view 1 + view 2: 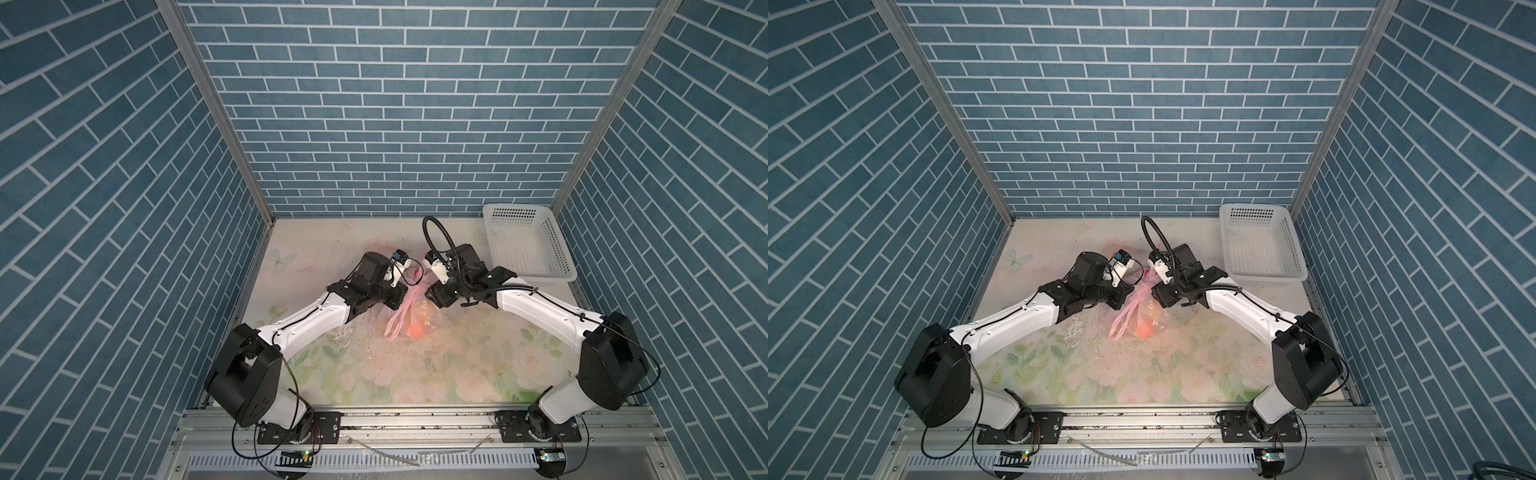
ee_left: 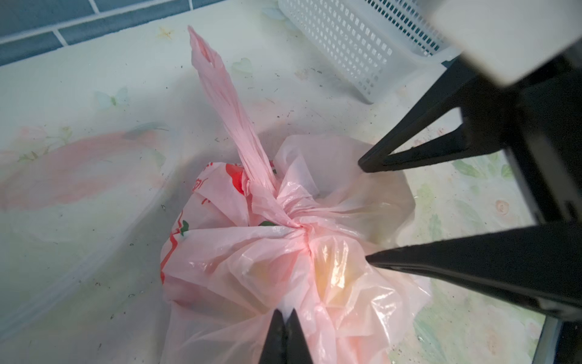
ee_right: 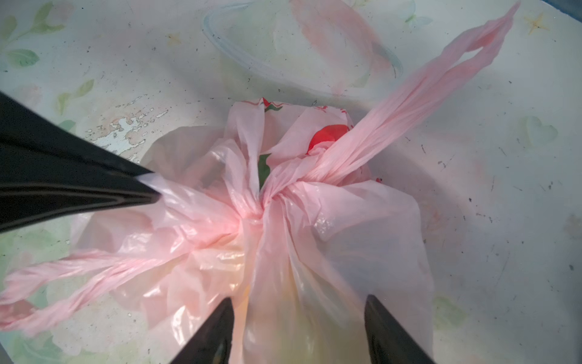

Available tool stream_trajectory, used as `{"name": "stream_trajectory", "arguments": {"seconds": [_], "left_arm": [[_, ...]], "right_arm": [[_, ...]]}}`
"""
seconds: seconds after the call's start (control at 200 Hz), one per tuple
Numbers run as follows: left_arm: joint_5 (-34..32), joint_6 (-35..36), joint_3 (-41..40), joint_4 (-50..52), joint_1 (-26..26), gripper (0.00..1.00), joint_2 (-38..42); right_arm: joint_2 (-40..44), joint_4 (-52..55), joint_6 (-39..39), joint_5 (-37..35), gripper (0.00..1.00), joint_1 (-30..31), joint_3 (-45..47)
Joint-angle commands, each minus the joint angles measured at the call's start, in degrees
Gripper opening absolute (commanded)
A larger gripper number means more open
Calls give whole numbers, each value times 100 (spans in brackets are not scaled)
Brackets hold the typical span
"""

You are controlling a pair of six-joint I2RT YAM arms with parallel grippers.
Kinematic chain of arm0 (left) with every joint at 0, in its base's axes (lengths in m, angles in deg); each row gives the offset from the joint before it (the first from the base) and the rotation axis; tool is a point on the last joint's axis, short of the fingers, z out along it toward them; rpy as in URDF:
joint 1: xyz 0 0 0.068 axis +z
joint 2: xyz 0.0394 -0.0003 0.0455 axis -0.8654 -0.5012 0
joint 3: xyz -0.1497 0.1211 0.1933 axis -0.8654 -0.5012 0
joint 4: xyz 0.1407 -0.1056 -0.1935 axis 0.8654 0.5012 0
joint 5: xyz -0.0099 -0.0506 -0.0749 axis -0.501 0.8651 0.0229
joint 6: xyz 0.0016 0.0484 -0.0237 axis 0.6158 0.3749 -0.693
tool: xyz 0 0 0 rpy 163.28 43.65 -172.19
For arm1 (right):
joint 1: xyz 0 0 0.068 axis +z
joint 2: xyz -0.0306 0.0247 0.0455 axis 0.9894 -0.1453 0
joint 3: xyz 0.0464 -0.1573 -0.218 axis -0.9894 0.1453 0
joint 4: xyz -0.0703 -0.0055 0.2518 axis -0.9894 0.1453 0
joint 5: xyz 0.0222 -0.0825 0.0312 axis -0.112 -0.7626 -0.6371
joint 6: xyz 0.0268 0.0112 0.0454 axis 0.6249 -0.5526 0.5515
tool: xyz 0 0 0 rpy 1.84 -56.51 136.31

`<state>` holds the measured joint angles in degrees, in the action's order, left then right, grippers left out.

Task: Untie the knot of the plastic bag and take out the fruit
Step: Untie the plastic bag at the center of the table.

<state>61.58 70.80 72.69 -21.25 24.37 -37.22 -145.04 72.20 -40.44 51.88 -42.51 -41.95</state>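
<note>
Two grippers crowd the plastic bag (image 1: 409, 316) (image 1: 1142, 320), mid-frame in both top views. Left gripper (image 2: 285, 312) pinches its film near the knot (image 3: 255, 214); right gripper (image 3: 299, 297) is spread wide, straddling the bag.

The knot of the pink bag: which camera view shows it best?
The right wrist view. The knot sits mid-picture, close, with both handles leaving it. The left wrist view shows it too, but one handle only. In both top views the bag is small and the knot cannot be made out.

A floral-print table (image 1: 457, 365) carries the tied pink plastic bag (image 1: 419, 316) mid-table and a white perforated basket (image 1: 523, 249) at the far right.
</note>
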Motion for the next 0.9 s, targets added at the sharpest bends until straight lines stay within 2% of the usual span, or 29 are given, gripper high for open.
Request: {"name": "stream_trajectory", "arguments": {"seconds": [0.0, 0.125, 0.405, 0.69, 0.895], "left_arm": [[7, -108, -97, -287, -31, 0, 88], [-8, -133, -134, -341, -35, 0, 115], [-185, -140, -286, -349, -24, 0, 243], [-558, -218, -594, -279, 150, 0, 545], [-691, -347, -777, -172, 447, 0, 793]], "right_arm": [[-98, -275, -162, 189, 61, -15, 120], [-194, -398, -160, 242, 51, -20, 125], [-286, -433, -159, 188, 0, -27, 173], [285, -392, -72, -204, 0, -142, 577], [824, -439, 226, -441, 0, -485, 1067]]}}
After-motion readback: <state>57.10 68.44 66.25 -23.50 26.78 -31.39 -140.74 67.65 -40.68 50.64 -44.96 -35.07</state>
